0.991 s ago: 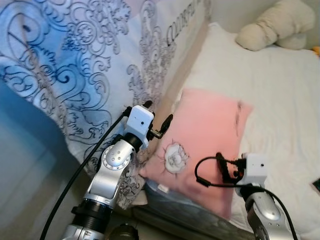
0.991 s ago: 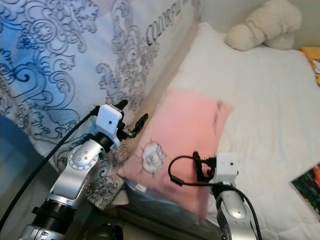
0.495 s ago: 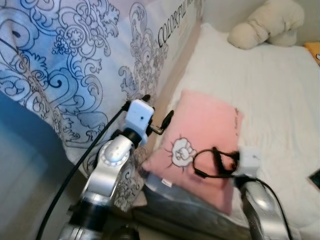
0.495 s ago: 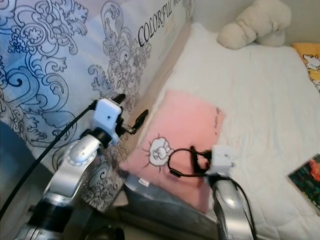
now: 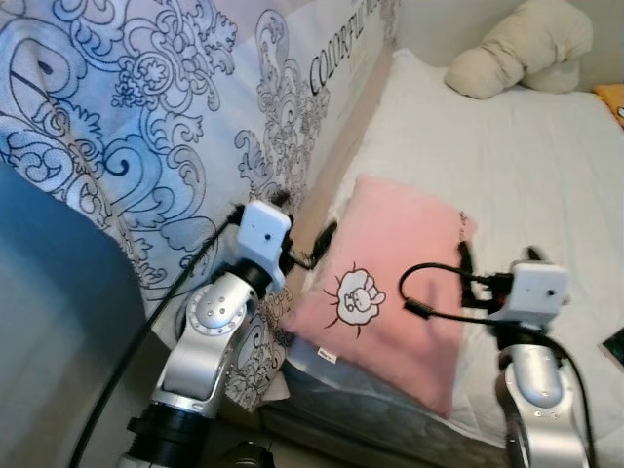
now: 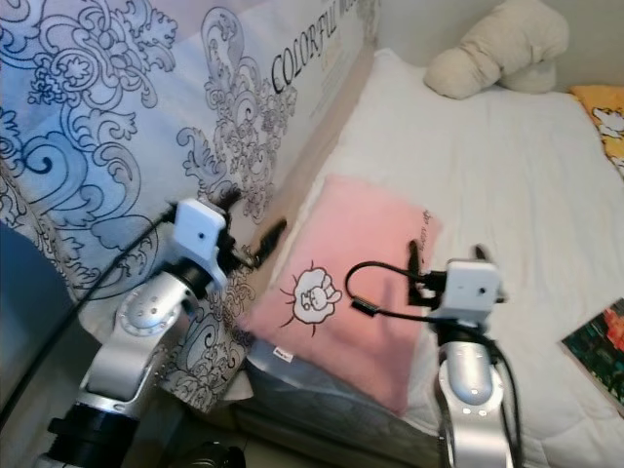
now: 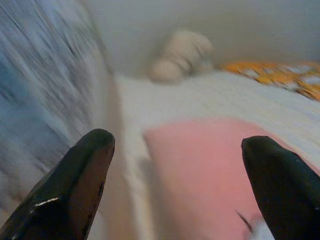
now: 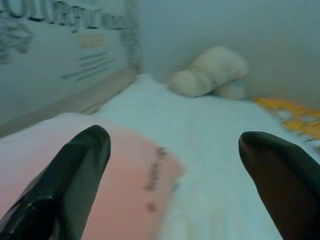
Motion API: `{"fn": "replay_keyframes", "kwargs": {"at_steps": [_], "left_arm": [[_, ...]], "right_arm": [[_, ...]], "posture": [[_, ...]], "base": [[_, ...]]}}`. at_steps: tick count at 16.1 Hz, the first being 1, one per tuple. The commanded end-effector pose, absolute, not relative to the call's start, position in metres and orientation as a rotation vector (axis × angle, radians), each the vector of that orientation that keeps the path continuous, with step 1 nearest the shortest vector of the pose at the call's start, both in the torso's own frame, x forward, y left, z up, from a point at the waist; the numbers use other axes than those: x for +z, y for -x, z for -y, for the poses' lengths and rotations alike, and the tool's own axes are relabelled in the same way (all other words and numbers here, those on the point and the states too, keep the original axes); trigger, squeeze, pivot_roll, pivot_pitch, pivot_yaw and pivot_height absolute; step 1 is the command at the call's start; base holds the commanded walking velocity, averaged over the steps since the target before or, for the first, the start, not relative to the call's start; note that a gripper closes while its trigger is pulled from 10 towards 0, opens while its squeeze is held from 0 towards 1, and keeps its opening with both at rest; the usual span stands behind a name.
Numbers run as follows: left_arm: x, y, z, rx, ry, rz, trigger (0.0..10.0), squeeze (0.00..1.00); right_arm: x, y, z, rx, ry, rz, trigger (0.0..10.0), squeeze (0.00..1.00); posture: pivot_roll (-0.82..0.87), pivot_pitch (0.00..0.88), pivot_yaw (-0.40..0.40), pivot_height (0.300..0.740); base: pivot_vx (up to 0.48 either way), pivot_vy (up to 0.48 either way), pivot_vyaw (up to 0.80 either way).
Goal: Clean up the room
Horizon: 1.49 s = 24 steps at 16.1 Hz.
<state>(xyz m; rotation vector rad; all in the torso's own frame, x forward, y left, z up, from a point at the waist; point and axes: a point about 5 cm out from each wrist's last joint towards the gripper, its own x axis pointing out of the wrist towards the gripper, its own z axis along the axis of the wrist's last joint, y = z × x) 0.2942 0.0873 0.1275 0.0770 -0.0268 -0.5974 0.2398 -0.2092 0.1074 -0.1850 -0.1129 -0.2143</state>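
A pink pillow [image 5: 395, 278] with a cartoon sheep lies on the white bed sheet [image 5: 517, 166], next to the bed's left edge. My left gripper [image 5: 304, 222] hovers open just off the pillow's left edge, beside the hanging patterned cover; its wrist view shows both black fingers [image 7: 85, 175] wide apart with the pillow [image 7: 200, 170] between and beyond them. My right gripper [image 8: 175, 137] is open too, held well above the pillow's right edge [image 8: 125, 185], pointing up the bed. Nothing is between either pair of fingers.
A blue and white patterned cover [image 5: 146, 117] hangs along the left side of the bed. A cream plush toy [image 5: 522, 44] lies at the bed's head, a yellow item [image 6: 604, 107] at far right, and a book [image 6: 597, 356] near the right edge.
The right arm has swung right and up, from over the pillow's near part to its right edge. The left gripper stays by the pillow's left edge. The camera has shifted a little.
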Motion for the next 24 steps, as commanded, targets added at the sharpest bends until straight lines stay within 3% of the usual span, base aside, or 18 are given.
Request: {"fn": "replay_keyframes", "kwargs": {"at_steps": [1, 3, 4, 5, 7, 9, 11, 13, 15, 16, 21, 24], "left_arm": [[0.107, -0.298, -0.074, -0.691, -0.062, -0.104, 10.0, 0.0], [0.094, -0.316, -0.061, -0.704, -0.049, -0.21, 10.0, 0.0], [0.093, -0.323, -0.058, -0.693, -0.045, -0.225, 10.0, 1.0], [0.095, -0.343, -0.05, -0.646, -0.019, -0.283, 10.0, 1.0], [0.1, -0.351, -0.046, -0.631, -0.01, -0.296, 10.0, 1.0], [0.104, -0.36, -0.042, -0.61, -0.034, -0.325, 10.0, 1.0], [0.104, -0.361, -0.039, -0.61, -0.033, -0.341, 10.0, 1.0], [0.101, -0.36, -0.033, -0.652, -0.004, -0.391, 10.0, 1.0], [0.095, -0.358, -0.034, -0.65, -0.027, -0.424, 10.0, 1.0], [0.089, -0.355, -0.036, -0.646, -0.042, -0.454, 10.0, 0.0], [0.07, -0.35, -0.054, -0.538, 0.018, -0.569, 10.0, 0.0], [0.058, -0.34, -0.046, -0.586, -0.021, -0.618, 10.0, 0.0]], "right_arm": [[0.107, -0.236, 0.215, -0.263, 0.224, 0.105, 10.0, 0.0], [0.094, -0.229, 0.21, -0.261, 0.209, 0.039, 10.0, 0.0], [0.091, -0.226, 0.206, -0.244, 0.203, 0.028, 10.0, 0.0], [0.083, -0.216, 0.188, -0.141, 0.142, -0.01, 10.0, 0.0], [0.084, -0.205, 0.178, -0.06, 0.121, -0.005, 10.0, 0.0], [0.076, -0.176, 0.184, -0.027, 0.127, -0.05, 10.0, 0.0], [0.068, -0.166, 0.189, -0.033, 0.097, -0.106, 10.0, 0.0], [0.05, -0.147, 0.189, 0.029, -0.128, -0.269, 10.0, 0.0], [0.048, -0.142, 0.182, 0.106, -0.127, -0.301, 10.0, 0.0], [0.048, -0.142, 0.181, 0.104, -0.141, -0.303, 10.0, 0.0], [0.052, -0.145, 0.173, 0.211, -0.179, -0.32, 10.0, 0.0], [0.051, -0.143, 0.174, 0.233, -0.163, -0.339, 10.0, 0.0]], "posture": [[0.07, 0.0, -0.021, 0.74], [0.04, 0.0, -0.018, 0.74], [0.03, 0.0, -0.014, 0.74], [0.0, 0.0, -0.014, 0.74], [-0.03, 0.0, -0.006, 0.74], [-0.07, 0.0, 0.006, 0.74], [-0.08, 0.0, 0.01, 0.74], [-0.1, 0.0, 0.02, 0.74], [-0.1, 0.0, 0.019, 0.74], [-0.1, 0.0, 0.017, 0.74], [-0.09, 0.0, 0.005, 0.74], [-0.1, 0.0, 0.002, 0.74]], "base": [[0.0, 0.0, 0.0], [0.0, 0.0, 0.0], [0.0, 0.0, 0.0], [0.0, 0.0, 0.0], [0.0, 0.0, 0.0], [0.0, 0.0, 0.0], [0.0, 0.0, 0.0], [0.0, 0.0, 0.0], [0.0, 0.0, 0.0], [0.0, 0.0, 0.0], [0.0, 0.0, 0.0], [0.0, 0.0, 0.0]]}}
